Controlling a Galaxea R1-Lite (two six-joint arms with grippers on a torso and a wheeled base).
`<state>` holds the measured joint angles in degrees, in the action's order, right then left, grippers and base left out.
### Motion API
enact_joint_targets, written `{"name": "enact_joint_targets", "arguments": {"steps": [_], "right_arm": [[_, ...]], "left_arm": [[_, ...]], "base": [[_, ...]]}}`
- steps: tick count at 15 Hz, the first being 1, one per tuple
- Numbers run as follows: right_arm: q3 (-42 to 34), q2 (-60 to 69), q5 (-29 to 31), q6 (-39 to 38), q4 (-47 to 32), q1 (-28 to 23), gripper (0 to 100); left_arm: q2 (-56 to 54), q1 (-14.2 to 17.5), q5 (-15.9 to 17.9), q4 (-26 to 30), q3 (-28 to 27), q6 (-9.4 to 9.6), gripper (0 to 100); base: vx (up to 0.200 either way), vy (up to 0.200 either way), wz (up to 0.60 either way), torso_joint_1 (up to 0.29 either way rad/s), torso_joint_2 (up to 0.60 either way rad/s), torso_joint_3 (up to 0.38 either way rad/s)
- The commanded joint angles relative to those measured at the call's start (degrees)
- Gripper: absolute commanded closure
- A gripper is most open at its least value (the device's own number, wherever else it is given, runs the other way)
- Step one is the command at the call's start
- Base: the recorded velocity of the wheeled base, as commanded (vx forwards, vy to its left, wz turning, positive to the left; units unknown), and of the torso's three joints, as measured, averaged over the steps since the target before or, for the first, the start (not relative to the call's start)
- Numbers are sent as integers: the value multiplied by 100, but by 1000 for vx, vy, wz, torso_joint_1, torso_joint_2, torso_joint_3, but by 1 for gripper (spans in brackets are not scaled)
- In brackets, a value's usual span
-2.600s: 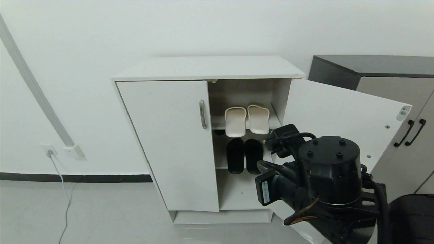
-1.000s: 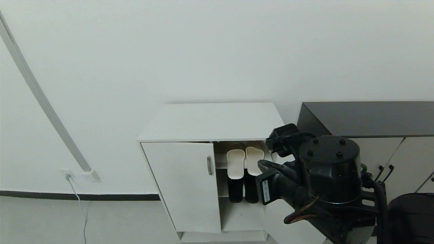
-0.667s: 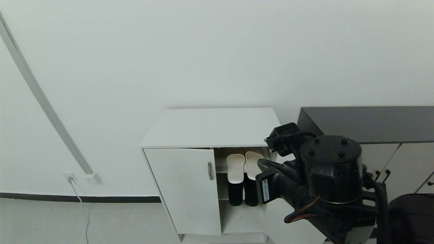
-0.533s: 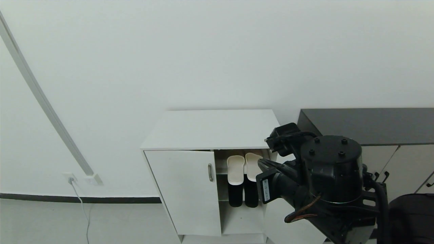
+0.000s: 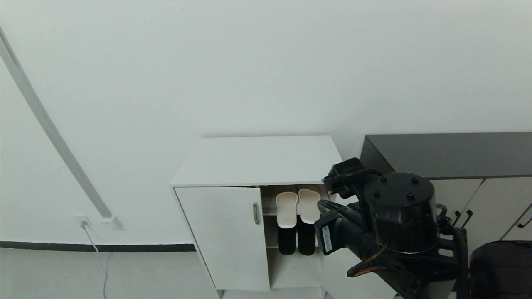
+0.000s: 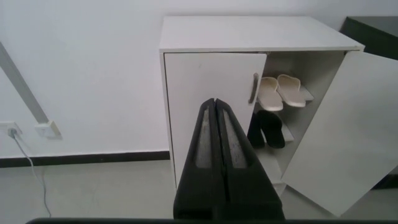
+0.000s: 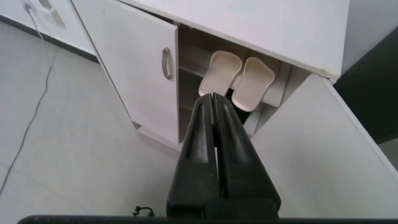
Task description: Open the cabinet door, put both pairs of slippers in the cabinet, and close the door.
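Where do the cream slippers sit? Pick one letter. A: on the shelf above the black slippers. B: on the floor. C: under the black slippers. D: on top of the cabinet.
A: inside the cabinet, the cream slippers lie on the shelf directly above the black slippers.

Soft, even light is falling from overhead, washing the plain white wall (image 5: pixel 266 62) without glare. The white two-door laminate cabinet (image 5: pixel 257 160) is throwing a faint shadow behind its top, and its open compartment is sitting in shade, dimming the black slippers (image 5: pixel 286 243) more than the cream slippers (image 5: pixel 286 207) above. The grey wall conduit strip (image 5: pixel 50 128) is bowing slightly near my head view's edge.
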<state>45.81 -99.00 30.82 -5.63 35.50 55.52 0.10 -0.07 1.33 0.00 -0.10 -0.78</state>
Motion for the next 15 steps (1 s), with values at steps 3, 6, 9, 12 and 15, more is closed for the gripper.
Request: {"name": "enact_joint_targets", "arguments": {"steps": [3, 6, 9, 12, 15], "right_arm": [[7, -58, 3, 1, 10, -14, 100], [15, -93, 3, 1, 10, -129, 100], [7, -128, -14, -17, 45, -278, 100], [33, -172, -32, -26, 98, -920, 100], [15, -199, -41, -61, 124, -1298, 100]], "left_arm": [[-1, -1, -1, 0, 1, -1, 100], [-1, -1, -1, 0, 1, -1, 100], [-1, -1, 8, 0, 1, 16, 100], [8, -1, 25, 0, 10, 87, 100], [8, -1, 25, 0, 1, 87, 100]], "base": [[0, 0, -600, 14, -1, -2], [0, 0, -400, 5, 2, 0], [0, 0, 0, 0, 0, 0], [0, 0, 0, 0, 0, 0], [0, 0, 0, 0, 0, 0]]}}
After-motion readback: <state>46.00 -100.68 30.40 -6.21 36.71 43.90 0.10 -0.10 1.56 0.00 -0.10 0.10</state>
